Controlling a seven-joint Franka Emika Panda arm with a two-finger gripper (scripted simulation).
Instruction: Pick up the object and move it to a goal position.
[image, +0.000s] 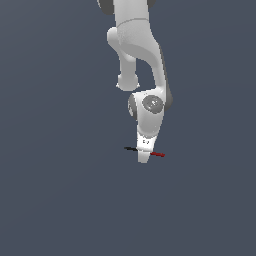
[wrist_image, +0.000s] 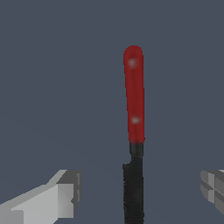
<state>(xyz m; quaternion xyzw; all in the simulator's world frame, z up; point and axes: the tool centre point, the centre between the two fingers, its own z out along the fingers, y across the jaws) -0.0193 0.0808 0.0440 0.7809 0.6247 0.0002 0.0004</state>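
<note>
The object (image: 158, 154) is a knife, black on the half toward the exterior view's left and red on the half toward its right. It lies on the flat grey floor (image: 60, 190). My gripper (image: 144, 156) reaches down over the knife's middle and hides that part in the exterior view. In the wrist view the object (wrist_image: 134, 100) runs lengthwise between my two fingers. My gripper (wrist_image: 140, 186) is open, with one grey fingertip (wrist_image: 65, 197) and the other (wrist_image: 213, 187) standing well apart from the knife on either side.
The white arm (image: 142, 45) comes down from the top of the exterior view. Only the plain grey floor surrounds the knife.
</note>
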